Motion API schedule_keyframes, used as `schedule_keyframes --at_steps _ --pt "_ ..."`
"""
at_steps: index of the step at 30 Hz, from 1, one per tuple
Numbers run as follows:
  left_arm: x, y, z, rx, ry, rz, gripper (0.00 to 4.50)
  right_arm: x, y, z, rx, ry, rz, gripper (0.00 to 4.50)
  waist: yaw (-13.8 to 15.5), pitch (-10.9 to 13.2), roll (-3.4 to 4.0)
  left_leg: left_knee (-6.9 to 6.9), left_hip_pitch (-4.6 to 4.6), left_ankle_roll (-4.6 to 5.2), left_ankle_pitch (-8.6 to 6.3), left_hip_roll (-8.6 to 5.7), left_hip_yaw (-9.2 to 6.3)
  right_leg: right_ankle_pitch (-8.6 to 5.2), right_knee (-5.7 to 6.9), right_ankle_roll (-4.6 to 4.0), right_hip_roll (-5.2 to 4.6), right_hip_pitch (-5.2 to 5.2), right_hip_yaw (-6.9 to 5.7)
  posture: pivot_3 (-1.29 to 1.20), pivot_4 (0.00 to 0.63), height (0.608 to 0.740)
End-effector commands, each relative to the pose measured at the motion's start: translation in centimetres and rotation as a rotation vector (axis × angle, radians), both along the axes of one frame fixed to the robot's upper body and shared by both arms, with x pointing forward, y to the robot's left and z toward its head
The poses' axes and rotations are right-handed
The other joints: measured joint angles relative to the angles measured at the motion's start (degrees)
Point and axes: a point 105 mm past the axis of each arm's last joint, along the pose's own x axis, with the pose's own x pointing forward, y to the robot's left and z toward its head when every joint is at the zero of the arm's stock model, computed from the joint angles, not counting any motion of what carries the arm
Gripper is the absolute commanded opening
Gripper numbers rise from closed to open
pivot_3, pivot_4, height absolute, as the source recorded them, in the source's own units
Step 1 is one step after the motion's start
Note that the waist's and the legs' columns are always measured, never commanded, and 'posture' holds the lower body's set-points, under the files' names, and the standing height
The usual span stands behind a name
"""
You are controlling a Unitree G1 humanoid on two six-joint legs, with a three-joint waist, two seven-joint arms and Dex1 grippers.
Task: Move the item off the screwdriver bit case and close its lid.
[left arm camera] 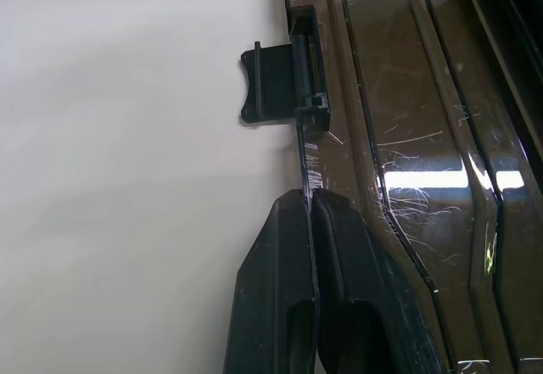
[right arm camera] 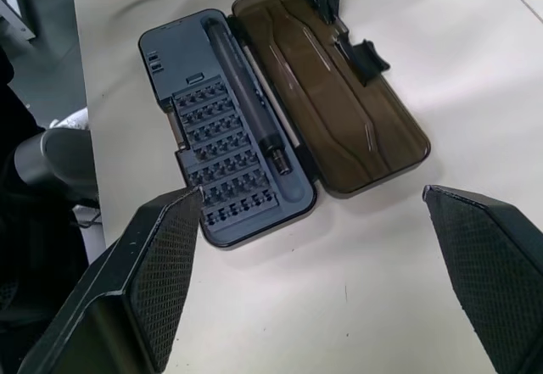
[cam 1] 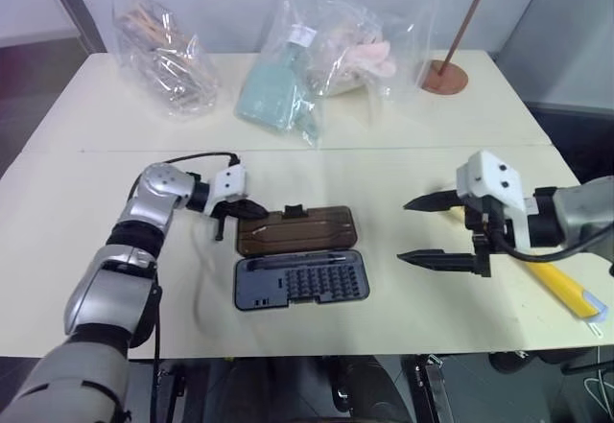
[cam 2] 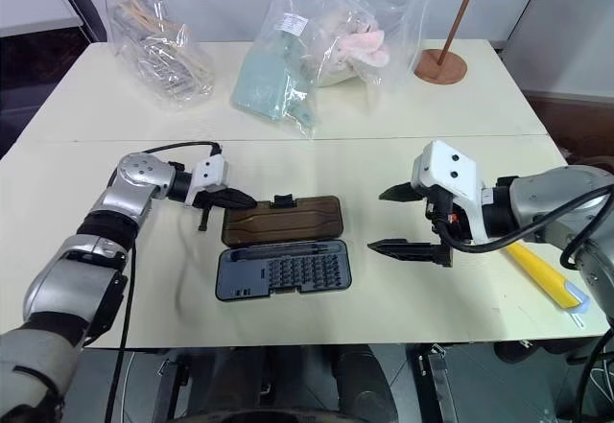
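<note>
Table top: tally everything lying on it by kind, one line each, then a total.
Clear plastic bags with contents: 3
Screwdriver bit case, its lid open flat: 1
Yellow-handled brush, off the case at the table's right edge: 1
Stand with a round brown base: 1
Total: 6

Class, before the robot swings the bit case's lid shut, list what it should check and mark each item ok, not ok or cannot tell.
1. Brush off the case, lying on the table: ok.
2. Lid lying open flat, path clear: ok.
3. Left claw shut at the lid's outer edge: ok.
4. Lid edge truly gripped: cannot tell.
5. Right claw open, clear of the case: ok.
6. Bits seated in rows: ok.
</note>
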Motion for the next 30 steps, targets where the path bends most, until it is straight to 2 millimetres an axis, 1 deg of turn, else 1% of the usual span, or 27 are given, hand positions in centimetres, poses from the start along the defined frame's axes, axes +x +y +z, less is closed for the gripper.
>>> schedule_keyframes --at_steps 1,3,4,5,6,7,9,11,12,14,15,16,17,18,19,20,22,23,25,26,30 --pt "-0.1 -0.2 -0.8 0.019 -0.012 0.005 0.33 0.5 0.1 0.4 -0.006 -0.042 -0.002 4.33 0.01 0.00 0.00 0.00 0.00 0.00 0.00 0.00 0.00 0.00 0.00 0.00 0.00 0.01 0.00 0.00 0.150 0.737" --pt "0.5 0.5 0.1 -0.007 -0.042 0.058 0.92 1.1 0.1 0.3 0.000 -0.051 -0.013 4.33 -0.15 0.00 0.00 0.01 0.01 0.00 0.00 0.00 -0.01 0.00 0.01 0.00 0.00 0.01 0.00 0.00 0.150 0.737" --pt "0.7 1.0 0.9 -0.031 -0.052 0.084 1.60 1.3 0.2 0.2 0.003 -0.055 -0.014 4.33 -0.20 0.00 0.00 0.02 0.01 0.00 0.00 0.00 -0.01 0.00 0.01 0.00 0.00 0.01 0.00 0.00 0.150 0.737" --pt "0.9 1.6 2.0 -0.063 -0.061 0.112 1.86 1.6 0.3 0.2 0.007 -0.058 -0.012 4.33 -0.40 0.00 -0.02 0.01 0.01 0.00 0.00 0.01 -0.01 0.00 0.01 0.00 0.00 0.01 0.00 0.00 0.150 0.737" --pt "0.9 2.1 2.9 -0.091 -0.059 0.131 2.42 1.8 0.4 0.2 0.010 -0.060 -0.010 4.33 -0.68 0.01 -0.02 0.01 0.02 0.00 0.00 0.02 -0.02 0.00 0.03 0.00 0.03 -0.01 0.00 0.00 0.150 0.737" --pt "0.6 2.7 4.1 -0.125 -0.054 0.144 2.82 2.1 0.5 0.3 0.016 -0.062 -0.006 4.33 -0.99 0.02 -0.04 0.01 0.01 0.00 0.00 0.05 0.00 0.00 0.04 0.00 0.05 -0.04 0.02 0.00 0.150 0.737" --pt "-0.6 3.5 6.6 -0.196 -0.023 0.154 3.81 2.8 0.9 0.3 0.029 -0.067 0.008 4.33 -1.27 0.03 -0.04 -0.02 0.00 0.00 0.00 0.09 -0.03 0.00 0.12 -0.01 0.10 -0.12 0.01 0.00 0.150 0.737" --pt "-2.6 3.6 8.6 -0.256 0.035 0.139 3.81 3.6 1.3 0.2 0.035 -0.070 0.021 4.33 -1.94 0.04 -0.05 -0.03 -0.01 0.00 0.00 0.10 -0.06 -0.01 0.20 -0.02 0.10 -0.15 0.00 0.00 0.150 0.737" --pt "-4.1 3.4 9.5 -0.290 0.083 0.118 3.81 4.1 1.6 0.0 0.035 -0.074 0.028 4.33 -2.16 0.05 -0.03 -0.04 -0.01 0.00 0.00 0.10 -0.06 -0.01 0.21 -0.02 0.09 -0.15 0.00 0.00 0.150 0.737" --pt "-6.0 2.8 10.3 -0.318 0.146 0.097 3.81 4.7 1.9 -0.2 0.031 -0.080 0.038 4.33 -2.08 0.05 -0.02 -0.04 0.00 0.00 0.00 0.08 -0.06 -0.01 0.22 -0.01 0.04 -0.13 0.00 0.00 0.150 0.737" --pt "-8.3 2.5 10.3 -0.311 0.212 0.046 3.81 5.4 2.4 -0.5 0.024 -0.088 0.047 4.33 -1.93 0.05 -0.01 -0.03 0.00 0.00 0.00 0.08 -0.05 -0.02 0.22 0.00 0.04 -0.14 0.00 0.00 0.150 0.737" --pt "-10.6 2.1 9.7 -0.276 0.267 -0.009 3.81 6.2 3.1 -1.0 0.017 -0.093 0.059 4.33 -2.22 0.06 -0.04 -0.03 0.01 0.00 0.00 0.06 -0.07 -0.02 0.22 0.00 0.02 -0.11 -0.02 0.00 0.150 0.737" --pt "-12.8 1.9 8.1 -0.205 0.309 -0.059 3.81 7.4 4.0 -1.6 0.006 -0.099 0.065 4.33 -2.78 0.05 -0.04 -0.04 0.02 0.00 0.00 0.08 -0.04 -0.02 0.19 0.00 0.03 -0.12 0.01 0.00 0.150 0.737" --pt "-14.2 1.7 6.5 -0.155 0.342 -0.074 3.58 8.7 5.0 -2.4 -0.009 -0.104 0.068 4.33 -3.34 0.05 0.04 -0.06 0.08 0.00 0.00 0.09 0.03 -0.02 0.18 0.00 0.03 -0.12 0.08 0.00 0.150 0.737" --pt "-14.5 1.6 5.3 -0.136 0.345 -0.058 3.27 9.7 5.8 -3.0 -0.024 -0.105 0.067 4.33 -3.53 0.04 0.03 -0.11 0.13 0.00 0.00 0.09 0.06 -0.03 0.18 -0.01 0.01 -0.08 0.11 0.00 0.150 0.737" --pt "-14.7 1.5 4.6 -0.131 0.344 -0.041 2.92 10.3 6.3 -3.3 -0.036 -0.106 0.067 4.33 -3.52 0.05 0.03 -0.11 0.17 0.00 0.00 0.10 0.08 -0.03 0.19 -0.02 0.03 -0.10 0.12 0.00 0.150 0.737" --pt "-14.7 1.4 3.4 -0.129 0.328 -0.013 1.91 11.2 7.0 -4.1 -0.065 -0.108 0.073 4.33 -2.74 0.08 -0.03 -0.10 0.07 -0.02 0.02 0.10 -0.04 -0.03 0.28 -0.05 0.08 -0.19 0.03 0.00 0.150 0.737" --pt "-15.0 1.3 2.7 -0.119 0.330 -0.011 1.42 11.7 7.5 -4.5 -0.078 -0.110 0.075 4.33 -2.18 0.08 -0.02 -0.08 0.02 -0.06 0.04 0.10 -0.14 -0.06 0.35 -0.10 0.08 -0.24 -0.07 0.00 0.150 0.737" --pt "-15.5 1.2 1.6 -0.098 0.330 0.000 0.42 12.4 8.2 -5.2 -0.099 -0.114 0.078 4.33 -1.94 0.08 -0.02 -0.04 0.00 -0.07 0.05 0.07 -0.08 -0.07 0.43 -0.12 0.05 -0.28 -0.04 0.00 0.150 0.737" --pt "-15.5 1.2 1.2 -0.093 0.325 0.010 0.05 12.7 8.5 -5.5 -0.103 -0.115 0.079 4.33 -1.86 0.08 -0.02 -0.04 0.00 -0.07 0.05 0.07 0.00 -0.07 0.42 -0.12 0.03 -0.29 0.00 0.00 0.150 0.737" --pt "-14.8 1.0 -0.2 -0.087 0.284 0.068 0.05 13.4 9.1 -6.6 -0.116 -0.101 0.083 4.33 -1.67 0.08 -0.02 -0.04 -0.03 -0.07 0.05 0.06 0.03 -0.06 0.41 -0.11 0.00 -0.30 0.00 0.00 0.150 0.737"
